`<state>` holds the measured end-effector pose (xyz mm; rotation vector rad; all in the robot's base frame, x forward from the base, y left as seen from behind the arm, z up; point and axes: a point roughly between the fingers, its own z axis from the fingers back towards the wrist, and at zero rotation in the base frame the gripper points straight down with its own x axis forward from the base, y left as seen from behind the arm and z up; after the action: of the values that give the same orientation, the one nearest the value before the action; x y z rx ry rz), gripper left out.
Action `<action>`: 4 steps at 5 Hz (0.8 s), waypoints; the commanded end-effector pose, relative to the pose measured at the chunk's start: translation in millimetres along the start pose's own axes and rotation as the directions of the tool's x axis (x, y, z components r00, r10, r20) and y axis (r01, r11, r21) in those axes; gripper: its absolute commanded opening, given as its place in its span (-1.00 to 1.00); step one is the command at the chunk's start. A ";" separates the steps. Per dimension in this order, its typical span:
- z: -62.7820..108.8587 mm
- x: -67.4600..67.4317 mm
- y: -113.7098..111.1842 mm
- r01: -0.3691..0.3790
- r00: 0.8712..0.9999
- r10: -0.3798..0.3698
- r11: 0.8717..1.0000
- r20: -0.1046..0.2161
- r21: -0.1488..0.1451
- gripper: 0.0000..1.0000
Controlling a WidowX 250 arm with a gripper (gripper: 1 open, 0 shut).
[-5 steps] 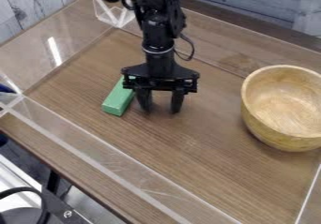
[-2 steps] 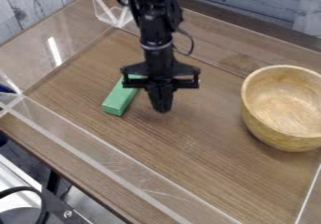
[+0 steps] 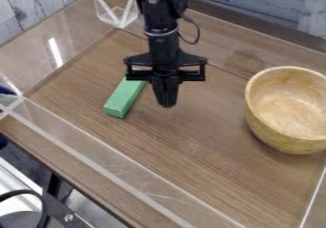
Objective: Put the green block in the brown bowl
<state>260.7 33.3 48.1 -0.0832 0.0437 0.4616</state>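
One view to work from, the camera looking down across the table from the front.
Arm: your black arm [image 3: 159, 27] comes in from the top of the picture and hangs straight down over the middle of the table.
Gripper: your gripper [image 3: 166, 101] points straight down, its fingers pressed together into one dark tip. Nothing sits between them, so you have hold of nothing.
Gripper height: you can't tell whether the tip touches the tabletop or hangs just above it.
Green block: the green block [image 3: 124, 97] lies flat on the wood just to the picture-left of your gripper, long side running from upper right to lower left. Its upper end sits right by the crossbar of the gripper; whether they touch, you can't tell.
Brown bowl: the brown bowl [image 3: 291, 109] stands upright at the right side of the table, well apart from both block and gripper, with only bare wood showing inside it.
Table: the wooden tabletop [image 3: 192, 155] has a clear plastic wall [image 3: 51, 127] around its edges.
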 end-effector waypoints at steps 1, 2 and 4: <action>20.9 8.4 0.8 0.013 0.997 -0.013 1.000 0.079 -0.002 1.00; 20.3 5.7 7.7 0.000 0.997 0.001 1.000 0.072 -0.009 -1.00; 27.1 -1.4 11.4 0.009 0.997 -0.008 1.000 0.074 -0.015 -1.00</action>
<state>247.6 44.0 61.0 -0.0816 0.0247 0.4677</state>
